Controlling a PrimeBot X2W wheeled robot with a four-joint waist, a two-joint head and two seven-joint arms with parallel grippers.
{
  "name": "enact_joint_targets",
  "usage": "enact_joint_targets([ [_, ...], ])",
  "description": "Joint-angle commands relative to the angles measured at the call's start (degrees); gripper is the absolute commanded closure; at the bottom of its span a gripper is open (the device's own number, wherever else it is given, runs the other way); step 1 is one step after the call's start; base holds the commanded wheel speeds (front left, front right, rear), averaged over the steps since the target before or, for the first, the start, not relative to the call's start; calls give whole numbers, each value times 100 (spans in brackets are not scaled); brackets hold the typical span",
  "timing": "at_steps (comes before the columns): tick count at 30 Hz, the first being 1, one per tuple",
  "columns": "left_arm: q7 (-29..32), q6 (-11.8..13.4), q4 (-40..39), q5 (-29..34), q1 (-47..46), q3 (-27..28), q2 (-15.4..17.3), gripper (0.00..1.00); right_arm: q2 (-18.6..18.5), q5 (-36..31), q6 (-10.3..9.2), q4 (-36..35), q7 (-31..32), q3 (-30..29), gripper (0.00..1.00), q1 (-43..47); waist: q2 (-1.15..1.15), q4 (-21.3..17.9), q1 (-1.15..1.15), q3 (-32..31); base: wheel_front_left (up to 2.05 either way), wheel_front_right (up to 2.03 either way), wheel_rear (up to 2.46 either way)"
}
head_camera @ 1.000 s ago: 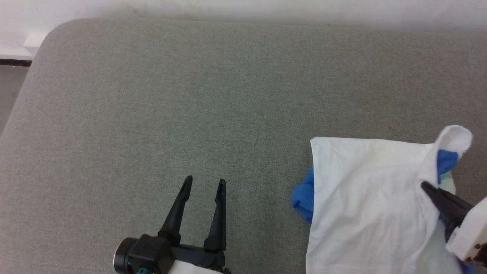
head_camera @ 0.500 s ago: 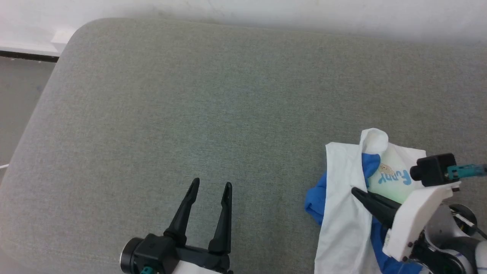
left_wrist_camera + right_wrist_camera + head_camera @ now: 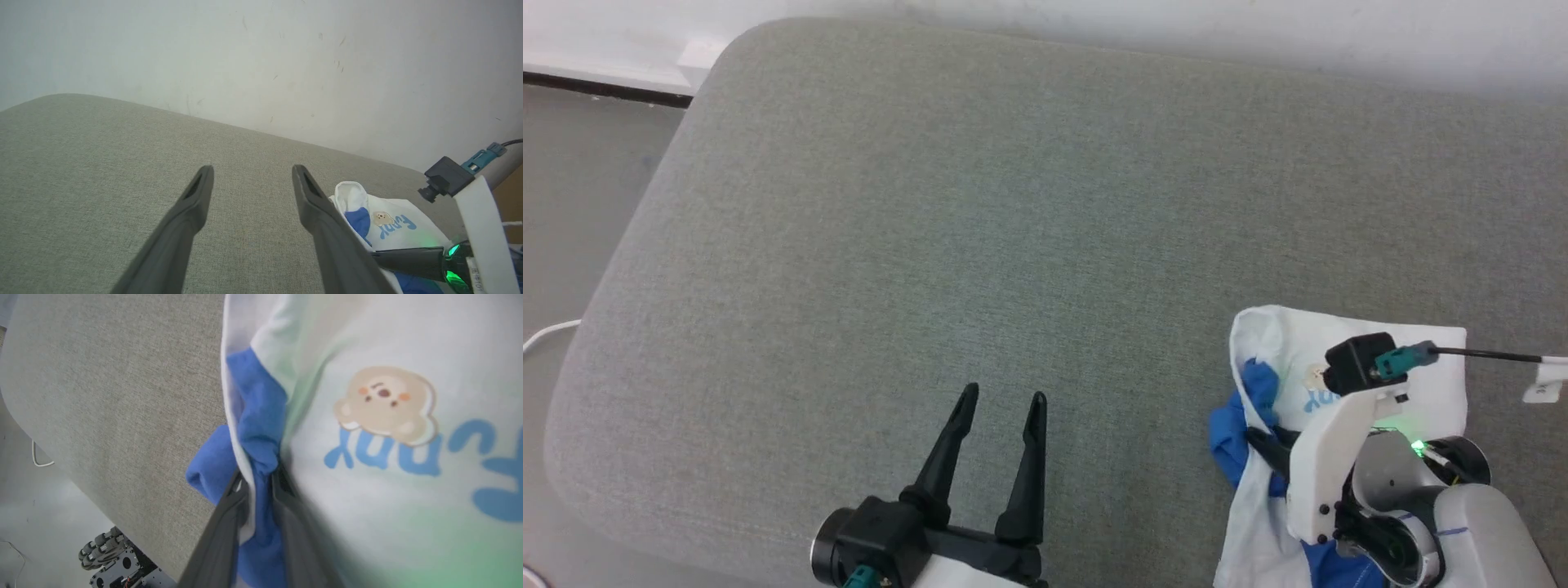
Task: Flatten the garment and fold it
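- Head view: the garment [image 3: 1441, 384] lies bunched at the lower right of the frame on the grey padded worktop [image 3: 1029, 229], most of which is bare to its left. The right gripper [image 3: 1258, 441] has its jaws pinched on a fold at the heap's left edge. The left gripper [image 3: 1003, 398], at lower centre, has its jaws wide apart and holds nothing. We judge the step to be folding the garment's right side over onto its left edge, so we should lay the cloth down there rather than lift it high.
- Left wrist view: the left gripper [image 3: 252, 169] points over bare worktop, and the garment [image 3: 392, 228] sits at the lower right, apart from its tips. We would bring this gripper across to take a second edge, so the cloth can be pulled taut between two holds.
- Right wrist view: the right gripper [image 3: 259, 475] clamps blue and white layers together, just left of the bear print [image 3: 384, 404]. Holding several layers may carry the whole bunch along, so we would aim for a single hem.
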Motion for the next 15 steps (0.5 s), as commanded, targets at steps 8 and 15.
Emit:
enact_joint_targets([
  [8, -28, -182, 159, 65, -67, 148, -171, 0, -15, -42, -4, 70, 168, 177, 0, -206, 0, -79, -1, -108, 0, 0, 0],
  [15, -28, -251, 174, 136, -10, 276, -189, 0, -377, 549, -4, -918, 53, -476, 0, 138, 0, -353, -1, -186, 0, 0, 0],
])
